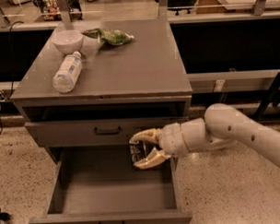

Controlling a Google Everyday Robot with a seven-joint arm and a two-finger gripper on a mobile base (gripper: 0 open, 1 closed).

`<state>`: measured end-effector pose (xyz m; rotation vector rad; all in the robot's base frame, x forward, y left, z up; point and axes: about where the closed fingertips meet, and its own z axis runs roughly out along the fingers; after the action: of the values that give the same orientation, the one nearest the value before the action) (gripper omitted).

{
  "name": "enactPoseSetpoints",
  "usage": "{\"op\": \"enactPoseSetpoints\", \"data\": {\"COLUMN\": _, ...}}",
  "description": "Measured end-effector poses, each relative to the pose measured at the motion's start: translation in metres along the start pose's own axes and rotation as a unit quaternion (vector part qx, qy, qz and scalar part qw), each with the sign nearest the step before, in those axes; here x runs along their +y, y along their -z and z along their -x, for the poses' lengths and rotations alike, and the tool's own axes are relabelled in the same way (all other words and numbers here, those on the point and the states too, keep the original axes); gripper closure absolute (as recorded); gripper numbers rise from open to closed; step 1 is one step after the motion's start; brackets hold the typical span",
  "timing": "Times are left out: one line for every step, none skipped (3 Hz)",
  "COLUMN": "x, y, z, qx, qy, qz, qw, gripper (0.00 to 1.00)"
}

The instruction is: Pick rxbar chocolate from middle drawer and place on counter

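Speckled pale terrazzo floor (235, 198) spreads around the cabinet under dim, warm light. Behind it, a long bench (210, 17) runs the room's width, dark underneath, with a grey rail (231, 77) lower down. A black cable (9, 49) hangs at left; black frame legs (270, 93) stand at right. The tool (134, 152) hangs over the middle drawer (106, 189), clamped on the rxbar chocolate (139, 150).
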<state>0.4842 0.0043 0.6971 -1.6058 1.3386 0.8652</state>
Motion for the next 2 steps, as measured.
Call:
{"op": "enactPoseSetpoints", "data": {"x": -0.021, "y": 0.045, "z": 0.041, "qx": 0.019, "qy": 0.013, "qz": -0.014, "qw": 0.9996, "gripper": 1.0}}
{"op": "enactPoseSetpoints", "data": {"x": -0.059, "y": 0.079, "z": 0.074, "qx": 0.04, "qy": 0.013, "qz": -0.025, "qw": 0.9988, "gripper": 1.0}}
